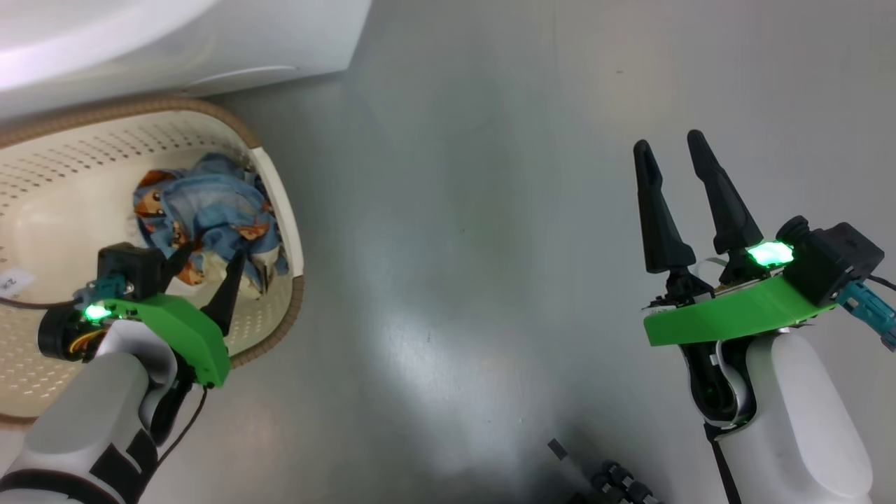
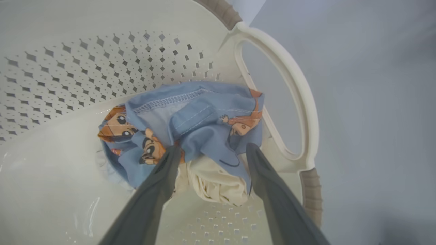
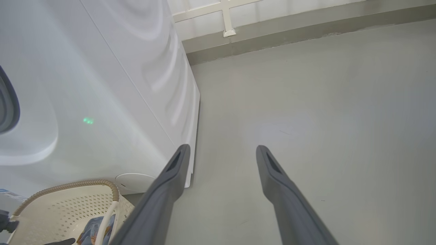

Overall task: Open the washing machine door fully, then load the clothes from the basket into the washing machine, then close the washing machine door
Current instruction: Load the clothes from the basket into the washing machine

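The cream basket (image 1: 63, 161) with its brown rim stands on the floor at the left, in front of the white washing machine (image 1: 210, 42). The clothes (image 1: 210, 217) lie bunched against its right wall: light blue fabric (image 2: 204, 115) printed with orange animals, over a cream cloth (image 2: 218, 183). My left gripper (image 1: 206, 273) reaches down into the basket, open, with its fingertips astride the pile (image 2: 214, 148) at the fabric's near edge. My right gripper (image 1: 670, 145) hovers open and empty over bare floor at the right (image 3: 222, 148). The washing machine door is only partly in view.
The washing machine's white front (image 3: 102, 85) has a dark curved sliver (image 3: 5, 102) at the right wrist view's left edge. The basket's looped handle (image 2: 299, 102) rises beside the clothes. Grey floor (image 1: 476, 245) stretches between the arms. Dark robot parts (image 1: 616, 483) show at the bottom.
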